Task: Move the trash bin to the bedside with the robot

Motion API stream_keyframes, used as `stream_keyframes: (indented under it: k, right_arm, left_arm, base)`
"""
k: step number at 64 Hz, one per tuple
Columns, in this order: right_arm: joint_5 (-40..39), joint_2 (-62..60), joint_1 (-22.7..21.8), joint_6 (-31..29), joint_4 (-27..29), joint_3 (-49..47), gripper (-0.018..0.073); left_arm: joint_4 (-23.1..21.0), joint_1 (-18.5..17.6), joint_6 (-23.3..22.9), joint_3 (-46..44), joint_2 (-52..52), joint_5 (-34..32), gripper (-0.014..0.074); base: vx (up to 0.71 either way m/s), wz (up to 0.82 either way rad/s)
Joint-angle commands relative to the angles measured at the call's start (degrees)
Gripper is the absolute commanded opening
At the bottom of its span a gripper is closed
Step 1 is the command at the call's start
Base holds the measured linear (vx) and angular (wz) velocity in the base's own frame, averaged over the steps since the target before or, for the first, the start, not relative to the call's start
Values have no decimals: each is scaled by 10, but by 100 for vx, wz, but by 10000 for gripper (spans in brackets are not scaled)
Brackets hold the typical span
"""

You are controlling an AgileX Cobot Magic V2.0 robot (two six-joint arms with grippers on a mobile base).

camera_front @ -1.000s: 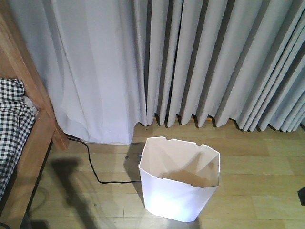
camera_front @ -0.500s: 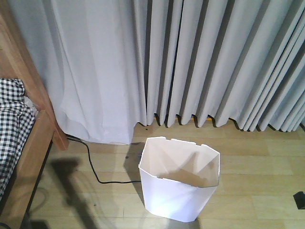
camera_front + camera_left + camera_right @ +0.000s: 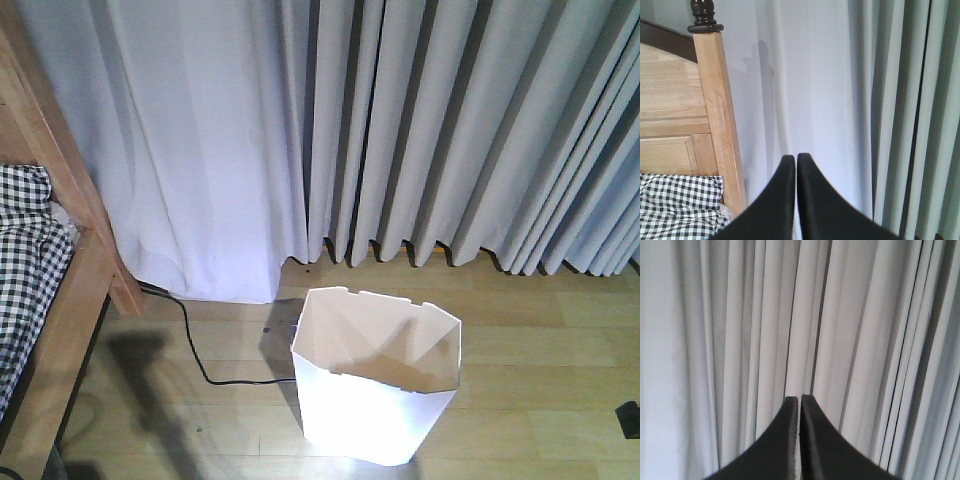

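The white trash bin stands upright and empty on the wooden floor, low in the middle of the front view. The bed frame with checkered bedding is at the left edge, a good gap of floor away from the bin. In the left wrist view my left gripper is shut on nothing, held up facing the curtain beside the bedpost. My right gripper is also shut and empty, facing curtain folds. Neither gripper touches the bin.
Grey curtains hang across the whole back. A black cable runs along the floor between bed and bin. A small dark object sits at the right edge on the floor.
The bin sits at the same place in the front view, and the dark object at the right edge has slid down.
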Motion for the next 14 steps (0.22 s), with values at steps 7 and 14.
stream_keyframes:
  k: [7, 14]
  right_arm:
    - [-47, -5, 1, 1, -2, 1, -8]
    - [-47, -5, 1, 1, -2, 1, -8]
  left_arm:
    - [-5, -4, -8, 7, -8, -43, -6]
    - [-5, -4, -8, 7, -8, -43, -6]
  base:
    - [0, 0]
    - [0, 0]
